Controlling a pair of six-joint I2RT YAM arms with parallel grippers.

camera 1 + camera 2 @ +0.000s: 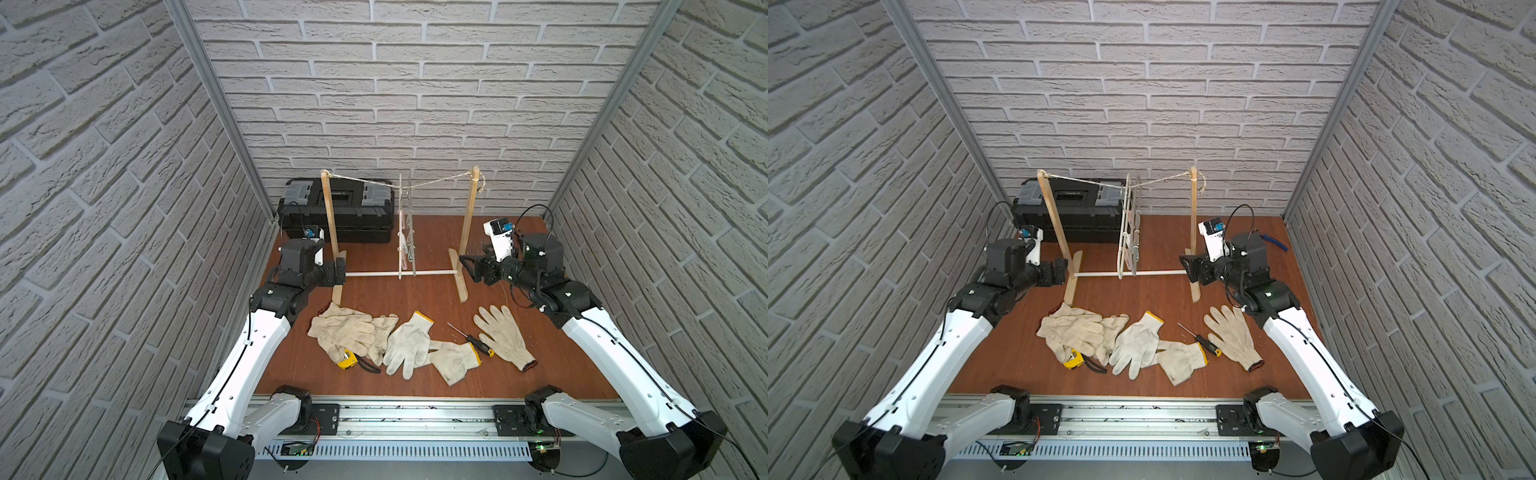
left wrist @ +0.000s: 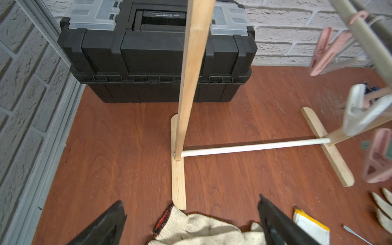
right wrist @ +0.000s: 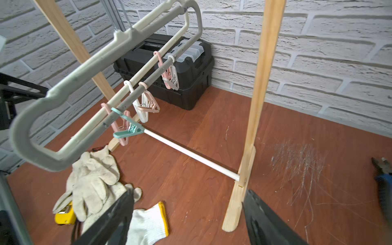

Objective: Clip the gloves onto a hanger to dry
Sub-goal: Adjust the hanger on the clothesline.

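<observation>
Plainly at the very start. On the hanger (image 3: 89,70), hung on the wooden rack (image 1: 468,232) at the back of the desk (image 1: 415,299), nothing but bare plastic clips (image 3: 148,108); no glove in any of them.

Down on the desk, in front of the rack, all the gloves (image 1: 409,345): a heap of grubby off-white ones towards the left arm, partly over a yellow tape measure (image 1: 347,360); two with yellow cuffs in the middle; and on the right-arm side, just past a screwdriver (image 1: 473,343), a flat one with a dark red cuff. About six going by both top views, though hard to count inside the heap.

As for the left fingers (image 2: 106,224): spread wide, gripping nothing, poised over a red-edged cuff at the heap's edge, beside the rack's near foot. Likewise the right fingers (image 3: 265,222): wide apart and empty, by the rack's other upright.

Behind the rack, a black toolbox (image 1: 336,208), seemingly no part of the job.

Done so far: nothing visible. Left, judging from this: everything. Pull one glove free of the heap, lift it to the hanger, squeeze a clip open, feed in the cuff, release, then repeat for each. Probably work for both arms: one holding the glove, one on the clip.
</observation>
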